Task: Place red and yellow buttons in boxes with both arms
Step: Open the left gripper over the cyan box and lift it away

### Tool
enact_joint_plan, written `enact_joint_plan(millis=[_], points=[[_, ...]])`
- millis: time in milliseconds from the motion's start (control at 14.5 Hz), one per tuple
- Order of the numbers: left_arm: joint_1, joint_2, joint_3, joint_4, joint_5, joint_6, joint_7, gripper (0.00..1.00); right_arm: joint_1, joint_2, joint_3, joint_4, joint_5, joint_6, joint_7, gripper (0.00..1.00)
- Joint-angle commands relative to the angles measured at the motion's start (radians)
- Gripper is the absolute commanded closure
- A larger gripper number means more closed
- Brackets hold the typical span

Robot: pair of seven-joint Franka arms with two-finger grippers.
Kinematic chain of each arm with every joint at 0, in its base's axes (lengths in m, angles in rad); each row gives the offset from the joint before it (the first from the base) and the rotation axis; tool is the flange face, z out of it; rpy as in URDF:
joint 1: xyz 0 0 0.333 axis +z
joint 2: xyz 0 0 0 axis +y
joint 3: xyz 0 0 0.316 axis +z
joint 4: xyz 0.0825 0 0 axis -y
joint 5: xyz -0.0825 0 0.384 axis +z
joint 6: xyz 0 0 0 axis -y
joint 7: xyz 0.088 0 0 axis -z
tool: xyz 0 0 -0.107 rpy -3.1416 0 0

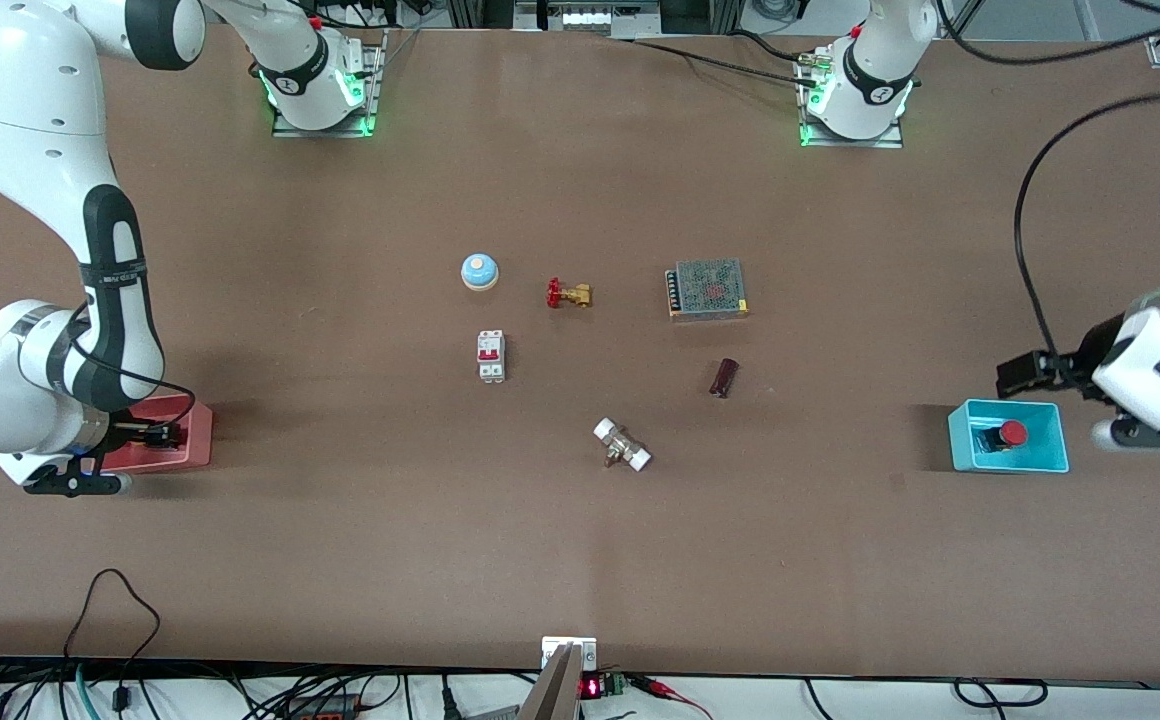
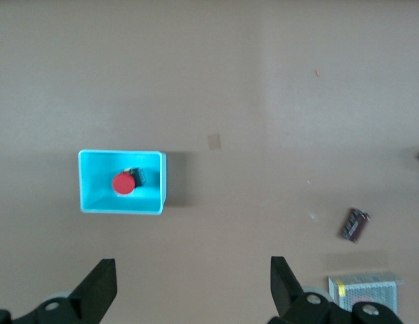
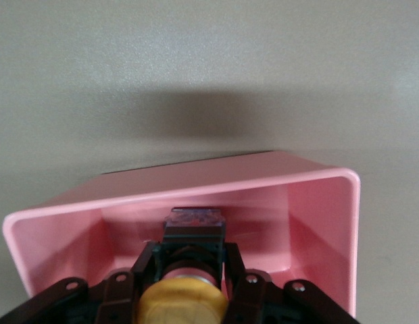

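Note:
The red button [image 1: 1012, 433] lies inside the cyan box [image 1: 960, 445] near the left arm's end of the table. It also shows in the left wrist view [image 2: 123, 183], inside the cyan box [image 2: 88, 177]. My left gripper [image 1: 1012, 378] is open and empty, above the table beside that box; its fingers [image 2: 101, 287] stand wide apart. My right gripper [image 1: 165, 436] is at the pink-red box [image 1: 198, 440] at the right arm's end. In the right wrist view it [image 3: 190, 264] is shut on the yellow button [image 3: 184, 304], held in the pink box's [image 3: 317, 209] opening.
In the table's middle lie a blue dome bell [image 1: 479, 270], a brass valve with a red handle [image 1: 568, 294], a meshed power supply [image 1: 707, 289], a white circuit breaker [image 1: 491, 355], a dark small part [image 1: 723, 378] and a white-ended fitting [image 1: 622, 445].

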Motion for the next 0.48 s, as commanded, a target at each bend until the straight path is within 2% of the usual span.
enact_joint_plan(millis=[0, 69, 138, 208, 415], points=[[0.023, -0.126, -0.012, -0.078, -0.060, -0.024, -0.008, 0.00, -0.012, 0.014, 0.008, 0.013, 0.023, 0.025, -0.022, 0.60], [0.024, -0.156, -0.012, -0.078, -0.079, -0.038, -0.008, 0.00, -0.012, 0.014, 0.008, 0.015, 0.023, 0.028, -0.026, 0.50], [0.024, -0.174, -0.012, -0.078, -0.082, -0.056, -0.008, 0.00, -0.012, 0.012, 0.008, 0.015, 0.029, 0.029, -0.017, 0.13], [0.024, -0.197, -0.012, -0.078, -0.084, -0.062, -0.010, 0.00, -0.012, 0.004, 0.008, 0.015, 0.053, 0.022, -0.023, 0.00], [0.024, -0.216, -0.010, -0.055, -0.082, -0.098, -0.008, 0.00, -0.003, -0.023, 0.003, 0.015, 0.072, 0.005, -0.022, 0.00]])
